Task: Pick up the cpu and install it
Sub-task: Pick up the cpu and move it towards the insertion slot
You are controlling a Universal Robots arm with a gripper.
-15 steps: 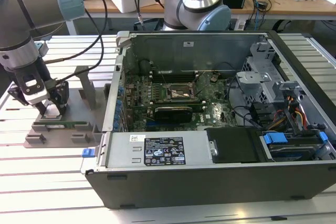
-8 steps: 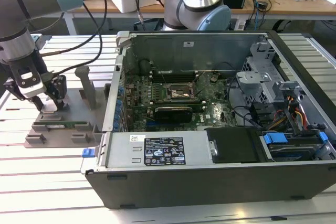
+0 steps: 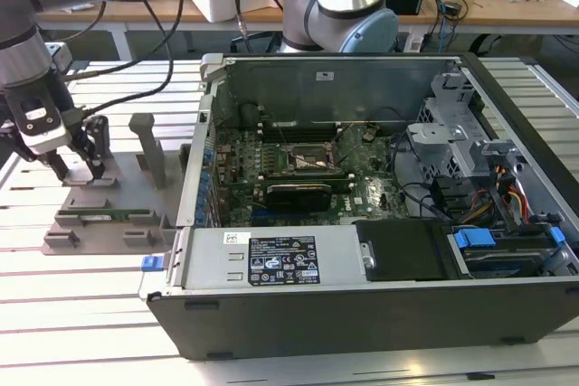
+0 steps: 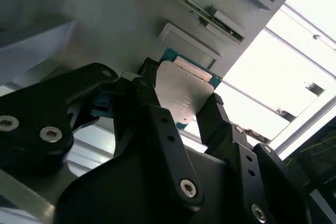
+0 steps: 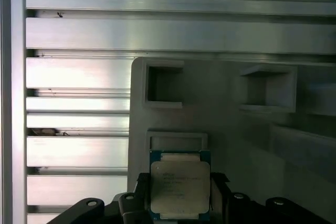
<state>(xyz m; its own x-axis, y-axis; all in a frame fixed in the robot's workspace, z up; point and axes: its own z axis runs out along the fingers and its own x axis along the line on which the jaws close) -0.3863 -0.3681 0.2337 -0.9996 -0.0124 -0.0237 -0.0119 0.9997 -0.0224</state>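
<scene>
**Item: cpu, held in the claw at the parts holder. Step: pick-up**

- **cpu** [image 5: 180, 184]: flat square chip with a silvery top plate and a blue-green rim. In both wrist views it sits between the two black fingers, over the near edge of the holder. Whether it has cleared the holder's surface cannot be told.
- **claw** [image 4: 181, 95]: closed on the cpu, with one finger against each of two opposite edges. In the exterior view it hangs at that view's far left, low over the holder.
- **grey parts holder** [image 3: 136, 189]: a moulded tray with upright posts and shallow recesses. One small framed recess lies bare just beyond the cpu in the first wrist view. A green memory stick [image 3: 104, 217] lies along the holder's near side.
- **bench** [image 3: 72, 314]: slatted aluminium, carrying the holder and the case.
- **computer case** [image 3: 362, 314]: lies open, side panel off, to the exterior view's right of the holder.
- **cpu socket** [image 3: 303, 162]: dark square with a metal frame on the motherboard, well apart from the claw.

**Assessment:** the grasp appears made and the install is not begun. Reaching the socket calls for a level carry over the case wall, with the chip's corners squared to the frame before any descent.
</scene>
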